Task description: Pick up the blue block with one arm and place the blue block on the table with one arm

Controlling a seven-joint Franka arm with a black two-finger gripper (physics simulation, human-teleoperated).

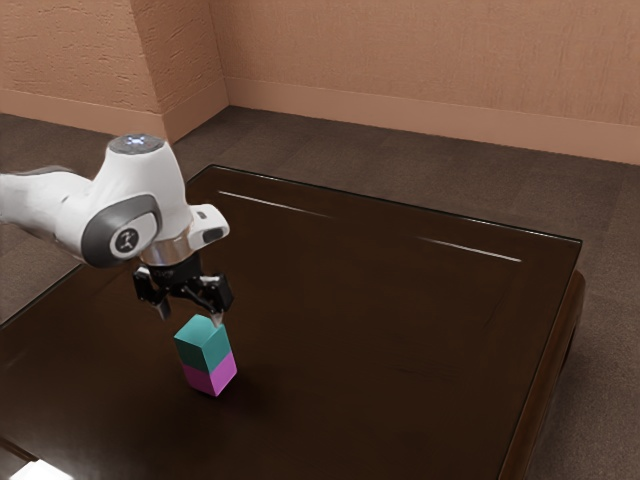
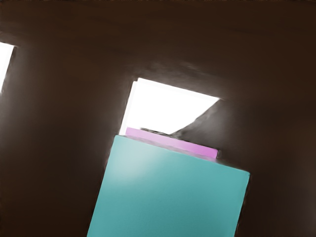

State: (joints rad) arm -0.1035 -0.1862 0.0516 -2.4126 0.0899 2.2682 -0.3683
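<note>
Black jaws — wide — above blue block [image 1: 203,345].

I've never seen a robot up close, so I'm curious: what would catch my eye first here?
Probably a teal block stacked on a magenta block, vivid against the dark table. Then the white arm reaching in from the exterior view's left, its open black claw close to the teal block's top.

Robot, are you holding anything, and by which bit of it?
Nothing is held: my black gripper has open jaws near the teal block on the magenta block.
</note>
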